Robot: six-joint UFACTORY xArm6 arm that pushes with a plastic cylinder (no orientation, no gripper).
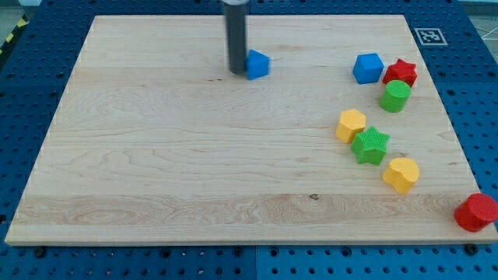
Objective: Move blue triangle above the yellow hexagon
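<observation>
My tip (236,72) has no hand to open, touching the blue triangle's (257,64) left side, holding nothing.

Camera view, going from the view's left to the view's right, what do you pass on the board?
My tip → blue triangle, touching the tip's right side → yellow hexagon → green star → yellow heart → red block. The blue cube, green cylinder and red star overlap the others in left-right position, so I leave them out.
</observation>
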